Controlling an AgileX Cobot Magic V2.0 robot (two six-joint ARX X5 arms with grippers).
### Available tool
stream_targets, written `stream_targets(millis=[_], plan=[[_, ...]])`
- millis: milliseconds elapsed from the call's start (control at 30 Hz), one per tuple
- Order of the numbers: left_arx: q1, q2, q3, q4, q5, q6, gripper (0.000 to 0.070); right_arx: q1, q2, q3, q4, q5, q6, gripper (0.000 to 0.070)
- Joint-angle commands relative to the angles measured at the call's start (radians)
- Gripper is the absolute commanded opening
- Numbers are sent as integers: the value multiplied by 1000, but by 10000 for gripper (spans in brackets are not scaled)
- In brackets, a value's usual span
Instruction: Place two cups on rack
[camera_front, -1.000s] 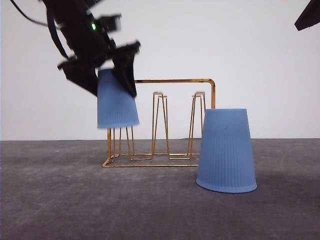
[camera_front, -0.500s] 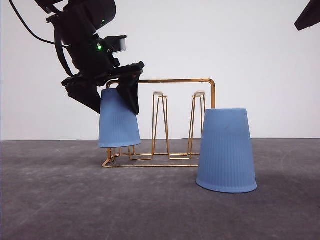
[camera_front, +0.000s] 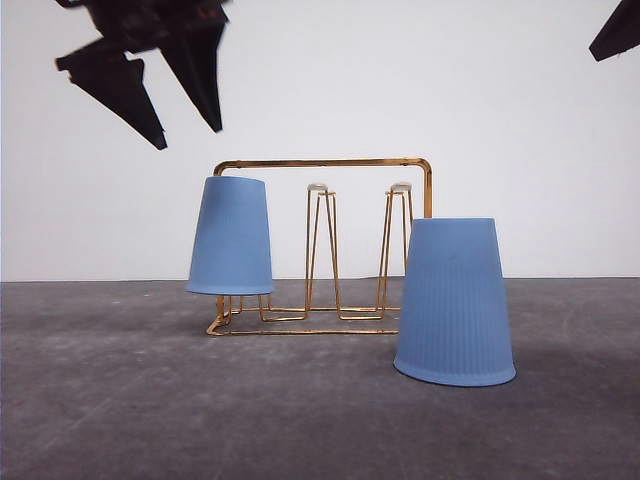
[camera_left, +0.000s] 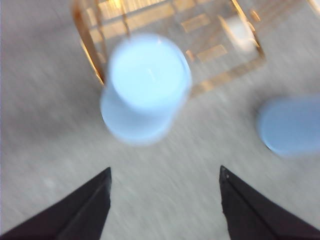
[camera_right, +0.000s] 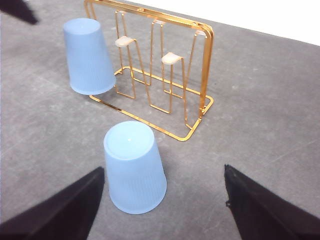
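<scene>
One light blue cup (camera_front: 230, 237) hangs upside down over the left peg of the gold wire rack (camera_front: 330, 162), tilted a little. My left gripper (camera_front: 188, 137) is open, up and to the left of that cup and clear of it. In the left wrist view the same cup (camera_left: 145, 85) is blurred, beyond the open left gripper (camera_left: 165, 170). The other cup (camera_front: 455, 300) stands upside down on the table in front of the rack's right end. In the right wrist view my right gripper (camera_right: 163, 169) is open, with this cup (camera_right: 134, 165) between and below its fingers.
The rack's middle peg (camera_front: 318, 187) and right peg (camera_front: 399, 187) are bare. Grey table (camera_front: 120, 400) spreads around the rack, with a white wall behind. A dark part of the right arm (camera_front: 615, 35) shows at the top right corner.
My left gripper has let go of the cup and risen up and to the left. The cup has stayed on the rack's left peg. The other cup has not moved.
</scene>
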Motion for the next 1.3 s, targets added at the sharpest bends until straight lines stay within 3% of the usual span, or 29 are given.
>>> stream_targets(millis=[0, 133, 400, 567, 767, 933, 1267], plan=[[3, -3, -2, -6, 42, 11, 382, 5, 4, 18, 9, 1, 4, 487], [7, -77, -114, 42, 58, -52, 382, 5, 11, 18, 4, -4, 15, 487], [7, -380, -570, 384, 58, -275, 382, 21, 106, 18, 13, -41, 75, 488], [7, -550, -746, 406, 36, -314, 382, 64, 226, 18, 71, -42, 73, 489], [7, -692, -788, 352, -11, -315, 382, 129, 411, 18, 231, -29, 74, 503], [7, -751, -787, 357, -30, -315, 382, 153, 576, 18, 380, -20, 75, 621], [7, -762, -787, 350, -31, -315, 382, 164, 841, 18, 562, -19, 75, 621]])
